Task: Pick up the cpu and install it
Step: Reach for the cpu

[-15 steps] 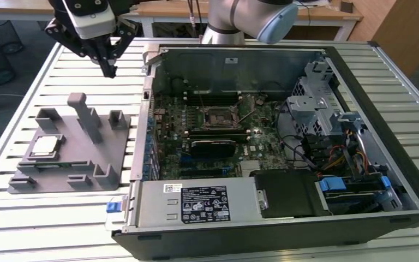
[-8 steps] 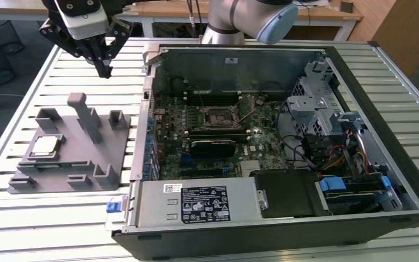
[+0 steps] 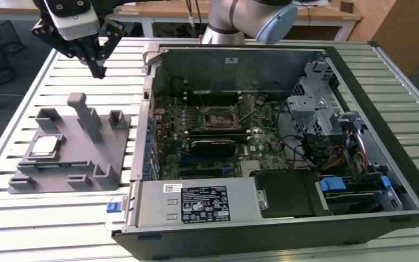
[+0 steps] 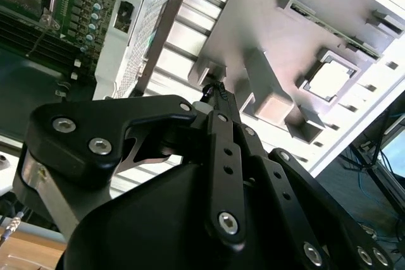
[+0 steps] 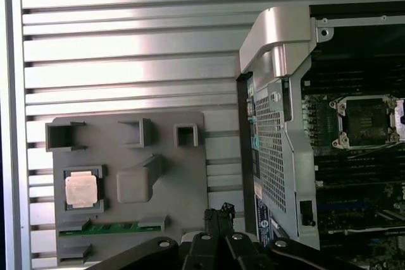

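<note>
Open air is lying above the cpu [image 3: 46, 145] in its recess on the grey holder block [image 3: 85, 162], while the block's tall upright posts [image 3: 87, 123] are rising just beside it on the exterior view's right. The gripper [image 3: 96, 70], jaws together, is hanging over the slatted surface [image 3: 57, 218] beyond the block, with the open computer case [image 3: 195, 71] standing near.
</note>
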Robot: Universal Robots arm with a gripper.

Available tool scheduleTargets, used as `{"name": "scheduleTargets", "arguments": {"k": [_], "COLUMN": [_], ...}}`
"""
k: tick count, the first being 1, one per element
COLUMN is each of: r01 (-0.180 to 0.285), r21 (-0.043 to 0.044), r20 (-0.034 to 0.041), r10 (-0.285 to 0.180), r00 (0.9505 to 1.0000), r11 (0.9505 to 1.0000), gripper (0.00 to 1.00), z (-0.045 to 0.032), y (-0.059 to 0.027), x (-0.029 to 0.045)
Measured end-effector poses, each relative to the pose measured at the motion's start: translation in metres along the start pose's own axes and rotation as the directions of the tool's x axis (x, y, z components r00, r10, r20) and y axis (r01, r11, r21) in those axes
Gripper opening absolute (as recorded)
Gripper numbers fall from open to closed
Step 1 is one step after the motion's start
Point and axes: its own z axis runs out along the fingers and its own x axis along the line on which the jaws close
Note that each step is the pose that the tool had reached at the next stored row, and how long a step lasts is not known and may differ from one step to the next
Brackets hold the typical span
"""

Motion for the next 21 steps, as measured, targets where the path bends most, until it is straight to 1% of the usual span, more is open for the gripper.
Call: {"name": "scheduleTargets", "arguments": {"k": [12, 18, 21], "r01": [0.0, 0.0, 0.0], "r21": [0.0, 0.0, 0.0], "r20": [0.0, 0.0, 0.0], "r10": [0.0, 0.0, 0.0], "r00": [1.0, 1.0, 1.0], "r11": [1.0, 1.0, 1.0], "gripper": [0.11, 0.11, 0.11], "z": [0.0008, 0.0017, 0.0021], "y": [-0.0012, -0.0021, -0.0024], "x": [0.0153, 0.0264, 0.0307]}}
